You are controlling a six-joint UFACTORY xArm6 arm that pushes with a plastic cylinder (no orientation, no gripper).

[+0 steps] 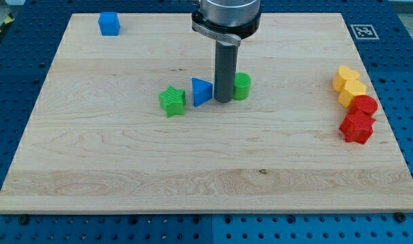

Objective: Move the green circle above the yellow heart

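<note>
The green circle (pixel 242 86) sits near the board's middle, partly hidden behind my rod. My tip (pixel 224 101) stands right against the circle's left side, between it and the blue triangle (pixel 201 91). Two yellow blocks lie at the view's right edge: the upper one (pixel 345 77) and the lower one (pixel 353 91). The upper of them is the heart.
A green star (pixel 172 101) lies left of the blue triangle. A blue cube (pixel 109 24) sits at the view's top left. A red circle (pixel 363 106) and a red star (pixel 357 127) lie below the yellow blocks. The wooden board (pixel 125 169) rests on a blue pegboard.
</note>
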